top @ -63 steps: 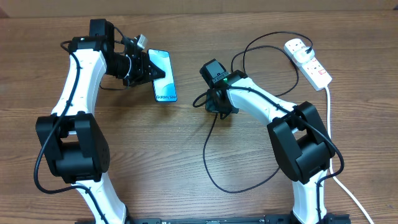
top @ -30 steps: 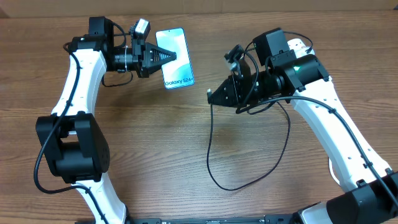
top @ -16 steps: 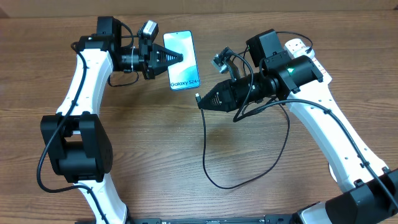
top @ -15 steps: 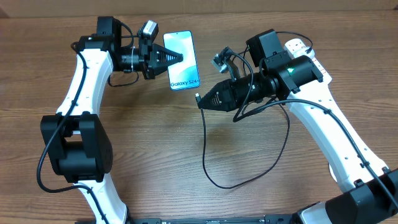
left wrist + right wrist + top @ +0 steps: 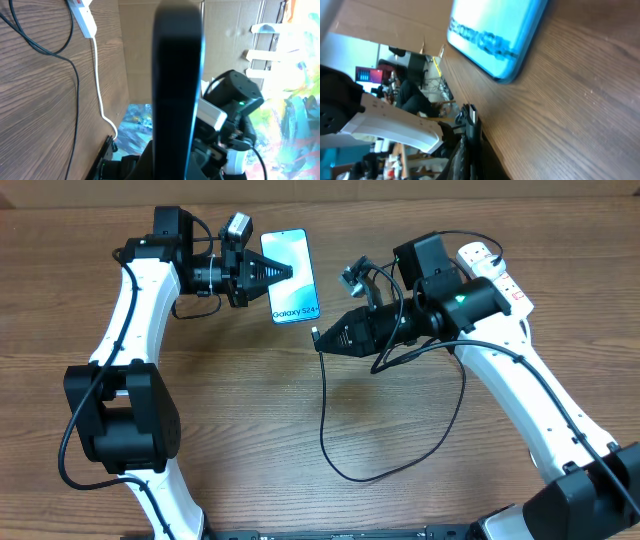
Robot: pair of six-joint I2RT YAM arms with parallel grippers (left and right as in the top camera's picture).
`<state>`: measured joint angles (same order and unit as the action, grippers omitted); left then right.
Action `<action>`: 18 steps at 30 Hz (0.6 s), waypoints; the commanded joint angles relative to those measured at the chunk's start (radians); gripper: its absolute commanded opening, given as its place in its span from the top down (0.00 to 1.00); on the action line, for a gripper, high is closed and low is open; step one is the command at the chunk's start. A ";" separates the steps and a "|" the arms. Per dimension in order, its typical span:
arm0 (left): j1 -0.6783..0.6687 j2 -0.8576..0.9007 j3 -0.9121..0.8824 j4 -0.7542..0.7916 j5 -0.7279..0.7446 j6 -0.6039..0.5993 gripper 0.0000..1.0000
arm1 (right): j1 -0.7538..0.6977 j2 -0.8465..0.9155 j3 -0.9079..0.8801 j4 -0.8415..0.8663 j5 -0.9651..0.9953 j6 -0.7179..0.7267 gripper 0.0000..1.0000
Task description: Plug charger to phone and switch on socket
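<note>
Overhead: charger tip held just short of the phone, not yet plugged.
Overhead first: the left gripper is clamped on one long edge of the phone, screen up. The right gripper pinches the tip end of the charger, and the phone's text end lies just ahead of its fingertips with a small gap. The socket sits well behind that gripper, partly under its arm. Left wrist: the phone stands edge-on in the grip, with the socket far beyond it. Right wrist: the closed fingers aim the tip at the phone, whose bottom edge is near but apart. By my reading, both grasps are made. Inserting the connector and switching on the socket remain, and the switch state cannot be read.
</note>
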<state>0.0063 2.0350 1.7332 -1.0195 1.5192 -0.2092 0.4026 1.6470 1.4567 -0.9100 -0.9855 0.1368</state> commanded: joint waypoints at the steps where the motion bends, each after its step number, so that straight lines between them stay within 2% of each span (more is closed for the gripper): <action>1: 0.000 0.003 0.003 0.004 0.063 -0.008 0.96 | 0.002 0.003 -0.033 0.053 -0.075 0.055 0.96; 18: 0.000 0.003 0.003 0.004 0.062 -0.024 0.96 | 0.042 0.003 -0.037 0.146 -0.060 0.151 0.96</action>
<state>0.0063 2.0350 1.7332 -1.0191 1.5192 -0.2123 0.4103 1.6520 1.4261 -0.7715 -1.0428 0.2634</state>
